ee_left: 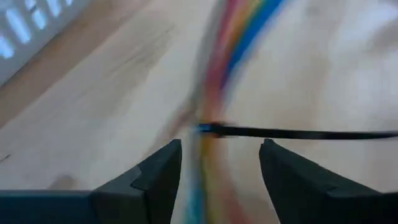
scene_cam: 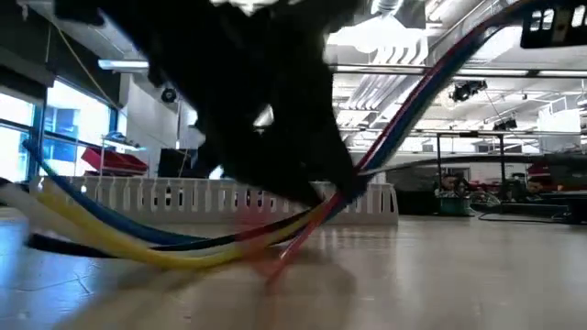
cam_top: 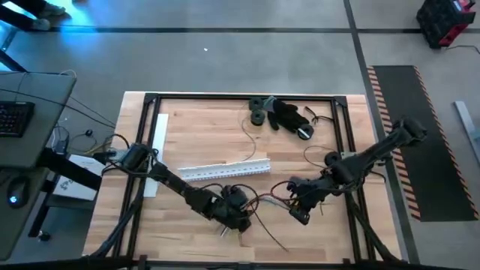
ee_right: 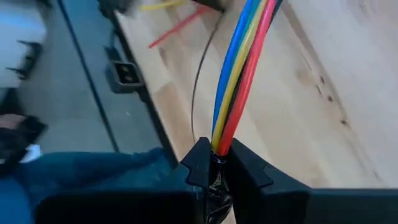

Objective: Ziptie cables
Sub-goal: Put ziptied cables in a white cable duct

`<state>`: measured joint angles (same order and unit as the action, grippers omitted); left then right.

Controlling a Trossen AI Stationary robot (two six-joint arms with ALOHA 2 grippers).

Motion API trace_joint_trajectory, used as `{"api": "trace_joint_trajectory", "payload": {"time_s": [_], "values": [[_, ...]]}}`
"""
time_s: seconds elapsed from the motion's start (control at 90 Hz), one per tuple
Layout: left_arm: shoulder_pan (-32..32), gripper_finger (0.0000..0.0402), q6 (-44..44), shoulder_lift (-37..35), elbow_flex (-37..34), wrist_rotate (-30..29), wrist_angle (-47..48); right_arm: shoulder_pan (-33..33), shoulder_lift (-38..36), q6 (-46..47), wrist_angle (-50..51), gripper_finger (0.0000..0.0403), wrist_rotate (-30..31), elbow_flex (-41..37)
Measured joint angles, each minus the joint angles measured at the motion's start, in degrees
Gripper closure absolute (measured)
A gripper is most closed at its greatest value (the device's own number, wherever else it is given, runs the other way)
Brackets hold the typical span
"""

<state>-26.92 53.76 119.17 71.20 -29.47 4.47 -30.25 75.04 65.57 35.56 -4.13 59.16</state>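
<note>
Between the fingers of the right gripper point(ee_right: 214, 163), the cables point(ee_right: 239, 74) are clamped tight: blue, yellow, black and red strands run out from the closed tips across the wooden table point(ee_right: 348, 74). The left gripper point(ee_left: 219, 163) has its fingers spread apart, straddling the same bundle without pinching it, where a thin black ziptie point(ee_left: 298, 132) crosses the wires. From above, both grippers sit close together near the table's front edge, the bundle stretched between them. A white perforated strip point(cam_top: 223, 169) lies just behind.
</note>
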Motion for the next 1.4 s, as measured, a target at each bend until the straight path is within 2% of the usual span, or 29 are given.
{"api": "trace_joint_trajectory", "payload": {"time_s": [0.133, 0.389, 0.522, 0.744, 0.867, 1.0, 1.122, 1.267, 1.4], "values": [[1.18, 0.0206, 3.41, 1.94, 0.17, -0.01, 0.36, 0.27, -3.0, 1.61, -0.19, 0.0387, 0.83, 0.0], [1.23, 0.0215, -1.35, 2.91, 0.17, -1.44, -0.99, 0.25, -7.05, 2.14, -0.19, 0.0388, 0.86, 0.0], [1.07, 0.0262, -1.99, 2.81, 0.17, 1.1, 0.5, 0.25, -9.03, 2.05, 0.04, 0.0388, 0.84, 0.0], [-1.23, 0.0385, -1.62, 2.91, 0.13, 2.39, 1.2, 0.25, -13.62, 3.02, 0.47, 0.0389, 2.41, 0.02], [-2.76, 0.0395, 0.02, 2.66, 0.13, 2.56, 1.53, 0.25, -14.93, 3.46, 1.55, 0.0389, 2.82, 0.02], [-4.67, 0.04, 0.6, 0.59, 0.02, 5.74, 3.59, 0.25, -15.01, 4.58, 3.35, 0.0389, 2.33, 0.02], [-6.72, 0.0401, 1.25, -3.29, 0.83, 7.84, 10.77, 0.31, -13.84, 4.95, 3.64, 0.0389, 1.41, 0.02], [-9.3, 0.0401, 3.44, -8.61, 3.73, 8.8, 26.82, 2.07, -9.91, 2.39, 3.42, 0.039, -1.13, 0.04], [-10.95, 0.0401, 4.97, -13.62, 5.35, 8.89, 40.76, 6.38, -4.51, -3.76, 2.53, 0.039, -3.69, 0.11]]}}
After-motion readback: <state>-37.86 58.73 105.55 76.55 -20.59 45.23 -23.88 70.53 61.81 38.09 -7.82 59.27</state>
